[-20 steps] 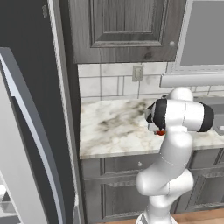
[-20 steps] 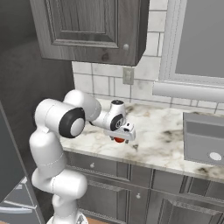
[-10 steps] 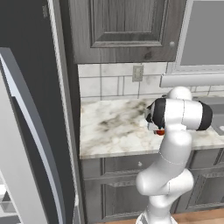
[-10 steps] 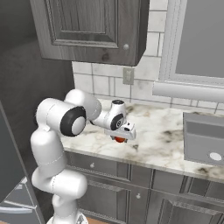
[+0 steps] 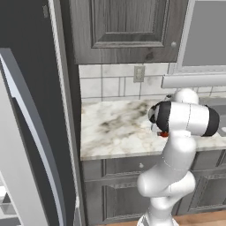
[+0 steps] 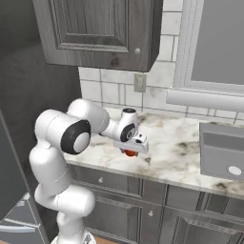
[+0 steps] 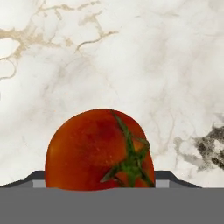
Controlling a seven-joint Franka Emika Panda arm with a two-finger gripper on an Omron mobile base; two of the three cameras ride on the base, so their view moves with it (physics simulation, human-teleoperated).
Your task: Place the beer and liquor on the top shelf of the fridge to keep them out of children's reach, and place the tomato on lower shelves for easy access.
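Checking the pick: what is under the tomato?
The tomato sits on the marble counter, low between the gripper jaws. Its underside and contact patch are covered by its own body.

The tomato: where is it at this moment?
The tomato sits on the marble counter, directly under the hand in the right base view, between the fridge side and the sink.

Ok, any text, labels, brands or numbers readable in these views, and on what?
None can be read.
Tomato: plain red skin with a green stem, no sticker.
Counter: only marble veining.
Wall outlet: blank plate, no marking.
Cabinet door and fridge: no badge or lettering.
Grey appliance on the right: a pale round spot, no legible sign.
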